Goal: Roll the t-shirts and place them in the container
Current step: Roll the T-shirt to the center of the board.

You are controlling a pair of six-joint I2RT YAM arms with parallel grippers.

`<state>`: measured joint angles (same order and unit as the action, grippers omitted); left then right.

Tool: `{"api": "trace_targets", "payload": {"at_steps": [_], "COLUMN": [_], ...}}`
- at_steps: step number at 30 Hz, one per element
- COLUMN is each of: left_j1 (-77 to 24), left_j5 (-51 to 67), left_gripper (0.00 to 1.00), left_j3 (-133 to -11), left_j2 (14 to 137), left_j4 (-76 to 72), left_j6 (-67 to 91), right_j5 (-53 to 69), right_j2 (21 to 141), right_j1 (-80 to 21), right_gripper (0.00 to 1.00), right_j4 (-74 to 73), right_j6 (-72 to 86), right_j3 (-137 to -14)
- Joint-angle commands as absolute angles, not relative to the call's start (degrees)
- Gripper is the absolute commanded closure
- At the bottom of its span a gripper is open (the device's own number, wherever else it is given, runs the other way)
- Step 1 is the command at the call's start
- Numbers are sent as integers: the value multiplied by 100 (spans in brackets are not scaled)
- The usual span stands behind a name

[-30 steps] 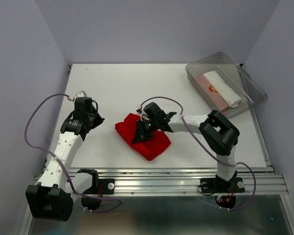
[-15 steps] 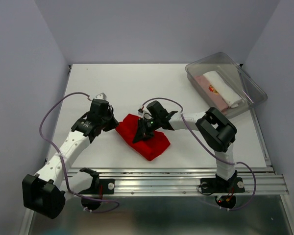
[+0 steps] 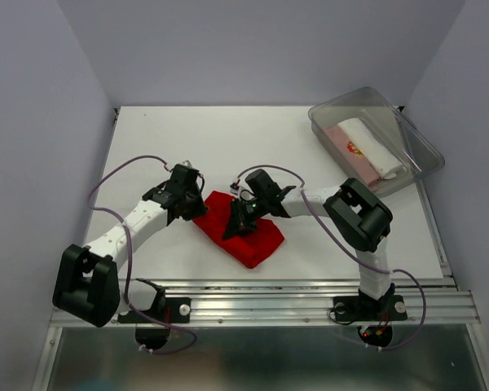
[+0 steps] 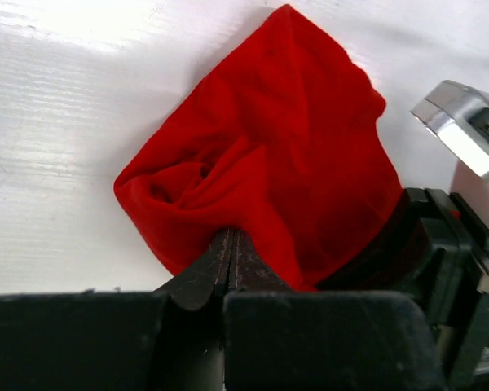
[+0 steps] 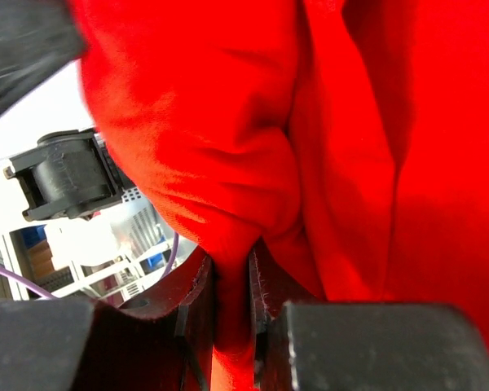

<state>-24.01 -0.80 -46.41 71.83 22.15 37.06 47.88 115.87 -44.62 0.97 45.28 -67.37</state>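
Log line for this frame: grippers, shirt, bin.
left gripper: shut, tips at red t-shirt edge | right gripper: shut on red t-shirt | red t-shirt: bunched | clear bin: two rolls inside

My left hand (image 4: 231, 244) and right hand (image 5: 231, 265) are black. The t-shirt (image 3: 248, 235) is plain bright red and the worktop (image 3: 187, 138) is white. There is one white roll (image 3: 372, 145) and one pink roll (image 3: 354, 163) with red print.
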Motion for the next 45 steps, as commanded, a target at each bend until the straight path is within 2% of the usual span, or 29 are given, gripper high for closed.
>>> {"api": "trace_targets", "payload": {"at_steps": [1,8,15,21,28,34,37,38,40,41,45], "left_j1": [-2426,-2426,-2434,-2443,-2443,-2408,-2399,-2399,-2399,-2399,-2391], "left_j5": [-36,-316,-230,956,818,852,888,879,870,861,853], "left_gripper": [100,100,100,100,100,100,100,100,100,100,100], "left_j3": [-4860,-4834,-4808,-4474,-4438,-4552,-4640,-4693,-4737,-4720,-4720], "left_j2": [7400,6550,6372,6574,6908,7671,7874,7971,8015,8024,8112], "left_j4": [1995,2082,2479,2066,2013,1758,1530,1468,1424,1372,1327], "left_j6": [3542,3542,3454,3112,3120,3041,3120,3146,3190,3199,3191], "right_j5": [5001,5325,5458,5581,5625,5573,5467,5345,5221,5064,4493], "right_j2": [11628,11725,11812,11970,11997,11892,11725,11533,11321,11111,10532], "right_j1": [-4412,-4245,-4140,-4087,-4034,-3981,-3981,-3981,-3981,-3981,-3981], "right_gripper": [92,92,92,86,85,84,75,66,57,49,38], "right_j4": [290,693,826,826,817,826,817,809,713,433,-411], "right_j6": [4491,4815,4939,5053,5089,5045,4992,4923,4739,4607,3991], "right_j3": [-6601,-6434,-6469,-6521,-6565,-6522,-6451,-6382,-6346,-6354,-6390]}}
